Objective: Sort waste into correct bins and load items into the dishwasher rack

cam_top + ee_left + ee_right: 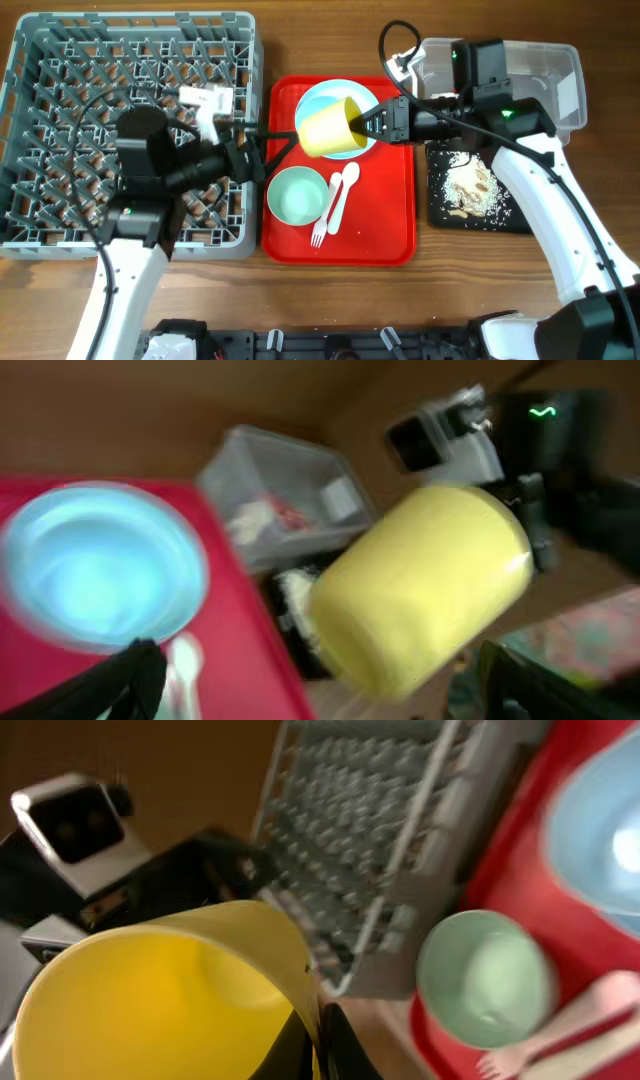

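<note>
Jaws clamped on the rim of the yellow cup (pixel 325 127), my right gripper (pixel 352 124) holds it tipped sideways over the blue bowl (pixel 312 95) on the red tray (pixel 385 235). My left gripper (pixel 278 150), jaws spread wide, hangs just beside the cup.

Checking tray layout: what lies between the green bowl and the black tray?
In the overhead view, the white fork and spoon, then bare red tray.
</note>
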### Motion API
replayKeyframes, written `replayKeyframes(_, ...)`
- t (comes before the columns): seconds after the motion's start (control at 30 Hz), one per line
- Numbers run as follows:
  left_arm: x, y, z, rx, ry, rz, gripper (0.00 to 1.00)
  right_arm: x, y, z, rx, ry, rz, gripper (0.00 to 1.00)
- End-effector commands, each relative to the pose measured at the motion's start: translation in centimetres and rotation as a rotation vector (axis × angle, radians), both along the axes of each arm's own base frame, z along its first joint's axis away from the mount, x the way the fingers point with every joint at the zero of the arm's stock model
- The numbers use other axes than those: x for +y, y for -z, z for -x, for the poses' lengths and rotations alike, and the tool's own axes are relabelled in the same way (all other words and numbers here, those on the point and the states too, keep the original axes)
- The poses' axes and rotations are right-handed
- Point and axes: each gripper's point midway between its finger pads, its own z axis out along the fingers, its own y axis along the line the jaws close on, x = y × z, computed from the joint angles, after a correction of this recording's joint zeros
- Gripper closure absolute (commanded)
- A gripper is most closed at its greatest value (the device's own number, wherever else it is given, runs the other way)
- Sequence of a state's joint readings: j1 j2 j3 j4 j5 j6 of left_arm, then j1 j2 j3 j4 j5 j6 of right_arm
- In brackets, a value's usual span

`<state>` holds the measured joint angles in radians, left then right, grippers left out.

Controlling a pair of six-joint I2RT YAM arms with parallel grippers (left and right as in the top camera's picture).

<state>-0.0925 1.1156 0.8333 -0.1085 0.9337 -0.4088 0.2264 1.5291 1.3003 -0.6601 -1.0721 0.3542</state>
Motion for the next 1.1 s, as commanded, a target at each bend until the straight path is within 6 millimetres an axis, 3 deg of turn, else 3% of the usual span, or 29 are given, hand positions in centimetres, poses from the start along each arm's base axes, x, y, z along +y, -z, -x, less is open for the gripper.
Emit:
replayKeyframes(0.0,-3.5,-2.7,2.6,-0.027,0.238,0.119,0.0,1.3,-2.2,2.0,0.007,-0.159,-0.171,0.96)
replayKeyframes(0.13,-5.1,-3.6,3.4,-0.093,0.296,0.124,0.0,1.5,-3.9,2.9,-0.021,-0.235,-0.262,0.96)
replayKeyframes(0.27,-5.9,-4.3,4.0,-0.113,0.323,0.138,0.0,1.5,-4.0,2.9,-0.021,-0.238,-0.266,0.96)
replayKeyframes(0.53,-6.8,-5.0,4.6,-0.161,0.357,0.145,0.13,2.0,-4.0,3.4,-0.018,-0.257,-0.266,0.96)
replayKeyframes(0.63,-6.8,-5.0,4.6,-0.161,0.358,0.145,0.24,2.1,-4.0,3.4,-0.018,-0.258,-0.266,0.96)
replayKeyframes(0.8,-6.8,-5.0,4.6,-0.168,0.355,0.141,0.53,2.1,-3.9,3.4,-0.018,-0.256,-0.263,0.96)
replayKeyframes(0.87,-6.7,-4.9,4.2,-0.17,0.331,0.135,0.55,2.1,-3.8,3.3,-0.02,-0.248,-0.254,0.96)
replayKeyframes(0.93,-6.5,-4.3,3.4,-0.183,0.287,0.105,0.57,2.1,-3.4,3.0,-0.024,-0.231,-0.233,0.93)
replayKeyframes(1.07,-4.7,0.2,0.4,-0.11,0.079,-0.07,0.67,1.4,-1.0,0.4,-0.055,-0.096,-0.085,0.86)
